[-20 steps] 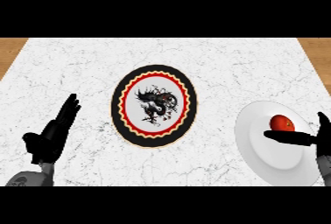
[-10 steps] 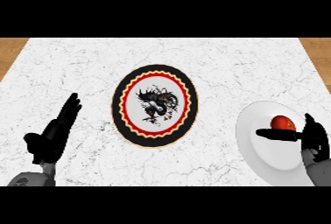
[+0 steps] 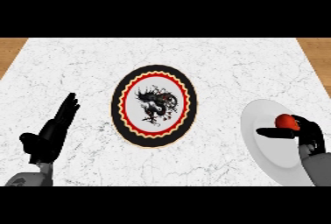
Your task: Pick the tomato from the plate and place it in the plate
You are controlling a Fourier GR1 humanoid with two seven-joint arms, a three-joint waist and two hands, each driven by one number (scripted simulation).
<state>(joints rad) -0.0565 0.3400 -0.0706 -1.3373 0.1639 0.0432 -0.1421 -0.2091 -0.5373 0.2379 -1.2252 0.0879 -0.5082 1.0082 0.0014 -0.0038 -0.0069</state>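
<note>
The counter [image 3: 213, 65] is a white marble slab threaded with fine grey veins, with strips of warm wood grain showing at its upper corners. Near the middle lies a decorated plate [image 3: 119, 114], a tall oval from this angle, with a broad black rim, a scalloped yellow band, a red ring and a white centre bearing a dark, inky figure touched with red. At the right edge sits a plain white plate [image 3: 258, 114], smooth and glossy, partly covered by the robot's right forearm. The tomato [image 3: 286, 121], small, round and bright red, is over the upper part of this white plate, and the right hand [image 3: 309, 136] is curled around it, thumb stretched out to the left below it and fingers wrapped over its right side. Whether the tomato rests on the plate or is raised just off it is hard to judge from this steep view. The left hand [image 3: 53, 132] shows near the lower left, well apart from both plates, matte black, its fingers straight and together, pointing up and slightly right, holding nothing.
</note>
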